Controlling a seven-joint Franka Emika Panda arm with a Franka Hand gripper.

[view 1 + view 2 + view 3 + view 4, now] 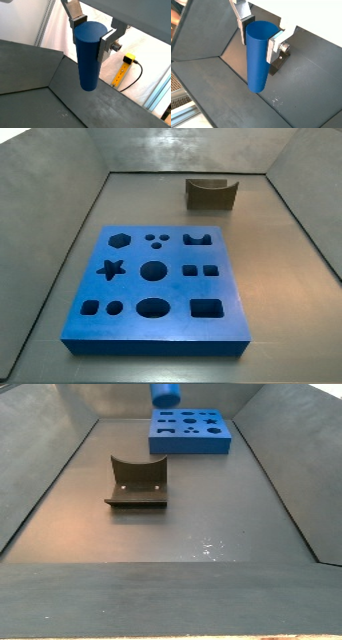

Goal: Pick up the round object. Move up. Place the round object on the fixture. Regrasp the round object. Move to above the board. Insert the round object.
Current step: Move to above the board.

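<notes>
Blue round object (87, 57) hangs tilted, clamped in the end effector (91, 30), seemingly high above the board (189, 432).

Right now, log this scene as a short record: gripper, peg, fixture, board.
gripper: gripper raised off the floor; fingers clamp the peg near its upper end
round object: blue cylinder, held tilted, seen in both wrist views; only its lower end shows at the top edge of a side view
fixture: brown notched block, nothing in it
board: blue slab, holes unfilled, lying apart from the fixture
</notes>
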